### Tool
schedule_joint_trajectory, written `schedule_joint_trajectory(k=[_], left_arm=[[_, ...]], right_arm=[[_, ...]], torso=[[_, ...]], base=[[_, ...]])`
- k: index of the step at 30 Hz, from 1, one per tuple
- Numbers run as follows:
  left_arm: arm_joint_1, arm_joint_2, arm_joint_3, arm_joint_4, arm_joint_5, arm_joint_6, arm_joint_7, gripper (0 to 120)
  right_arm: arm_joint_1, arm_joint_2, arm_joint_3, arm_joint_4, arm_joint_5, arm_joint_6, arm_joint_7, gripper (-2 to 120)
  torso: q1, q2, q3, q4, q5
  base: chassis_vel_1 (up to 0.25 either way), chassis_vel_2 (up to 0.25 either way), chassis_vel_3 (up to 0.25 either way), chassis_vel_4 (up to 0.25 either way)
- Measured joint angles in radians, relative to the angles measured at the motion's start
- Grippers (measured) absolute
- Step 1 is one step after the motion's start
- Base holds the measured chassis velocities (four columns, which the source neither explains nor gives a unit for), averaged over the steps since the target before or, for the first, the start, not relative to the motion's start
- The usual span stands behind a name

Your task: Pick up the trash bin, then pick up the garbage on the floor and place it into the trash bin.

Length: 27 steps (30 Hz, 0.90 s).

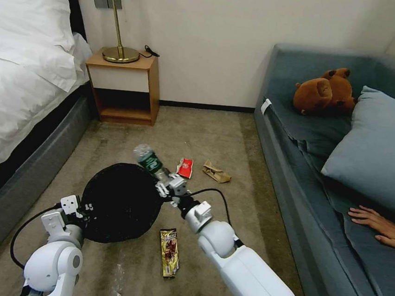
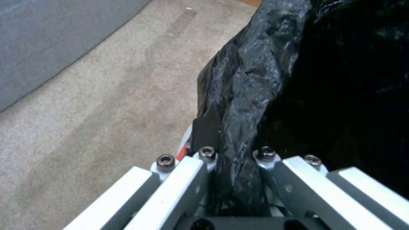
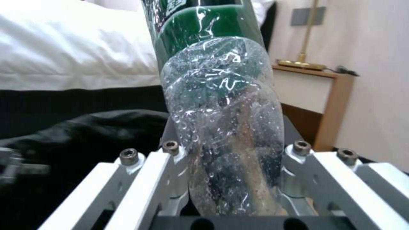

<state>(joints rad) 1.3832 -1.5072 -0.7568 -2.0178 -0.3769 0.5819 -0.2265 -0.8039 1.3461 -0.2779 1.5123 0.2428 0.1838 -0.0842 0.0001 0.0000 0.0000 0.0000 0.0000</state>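
The right gripper (image 1: pixel 168 182) is clamped on the bottle (image 1: pixel 149 160), jaws pinching its clear lower body; in the right wrist view the bottle (image 3: pixel 221 127) stands straight out from between the fingers, green label at the far end. In the head view its long axis runs up and to the robot's left from the gripper, so the free end sits over the far-right rim of the trash bin (image 1: pixel 120 203), just at the edge of the black bag, not yet well over the opening.

The left gripper (image 1: pixel 77 208) is closed on the bin's near-left rim; the left wrist view shows the crinkled bag and rim (image 2: pixel 243 95) squeezed between the fingers, bin apparently held up off the carpet (image 1: pixel 250 181).

Relation that matters: the bin mouth lies to the left of and slightly nearer than the right gripper, i.e. on the side the bottle already points to. Judged from this, a short shift toward the bin's centre would put the bottle fully over the opening before letting go; released here it could catch the rim.

Rest of the garbage, all on the carpet: red-white wrapper (image 1: pixel 185 168) and brown paper bag (image 1: pixel 216 172) just beyond the bin toward the far wall, gold snack wrapper (image 1: pixel 169 251) near the bin's near-right side, beside the right arm. Right arm is nearer all three
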Motion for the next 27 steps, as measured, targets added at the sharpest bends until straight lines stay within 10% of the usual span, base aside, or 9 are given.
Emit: schedule_joint_trajectory(k=[27], left_arm=[[-0.020,-0.025,0.015,0.024,0.006,0.002,0.018,1]], right_arm=[[0.026,0.157,-0.070,-0.174,-0.091,0.032,-0.022,37]], torso=[[0.000,0.000,0.000,-0.0001,0.0000]], base=[[0.000,0.000,0.000,0.000]])
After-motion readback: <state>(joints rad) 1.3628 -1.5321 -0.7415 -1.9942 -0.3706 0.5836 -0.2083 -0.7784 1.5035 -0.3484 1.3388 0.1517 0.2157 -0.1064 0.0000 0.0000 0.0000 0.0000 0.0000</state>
